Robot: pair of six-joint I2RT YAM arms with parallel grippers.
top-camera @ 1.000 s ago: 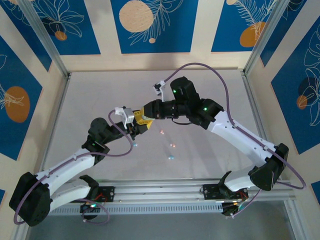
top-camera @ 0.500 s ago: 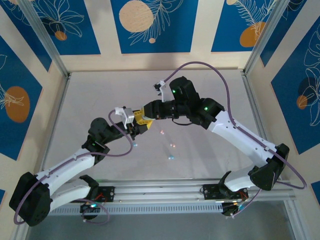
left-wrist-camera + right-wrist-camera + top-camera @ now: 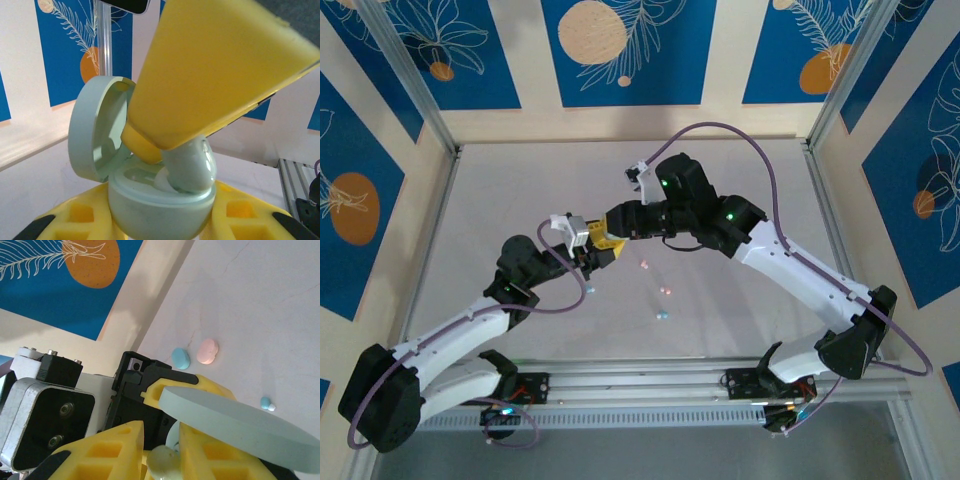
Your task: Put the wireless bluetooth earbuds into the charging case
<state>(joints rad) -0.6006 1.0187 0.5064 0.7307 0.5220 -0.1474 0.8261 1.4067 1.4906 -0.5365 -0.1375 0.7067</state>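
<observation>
My left gripper (image 3: pixel 162 220) is shut on a mint green charging case (image 3: pixel 150 207), which stands upright between its yellow fingers with the round lid (image 3: pixel 95 135) swung open. From above, my right gripper (image 3: pixel 167 142) presses a glossy mint green earbud (image 3: pixel 192 165) down into the case's well. In the right wrist view that earbud (image 3: pixel 164 460) sits between the right gripper's (image 3: pixel 162 434) yellow fingers, under the lid (image 3: pixel 240 422). Seen from the top, the two grippers (image 3: pixel 588 250) (image 3: pixel 612 238) meet mid-table.
A blue case (image 3: pixel 181 358) and a pink case (image 3: pixel 207 350) lie on the white table. Loose buds lie nearby: pink ones (image 3: pixel 644 265) (image 3: pixel 666 291) and blue ones (image 3: pixel 661 314) (image 3: pixel 590 291). A metal rail (image 3: pixel 640 380) runs along the near edge.
The right wrist has crept slightly to the left over the case. The left arm holds still with the case.
</observation>
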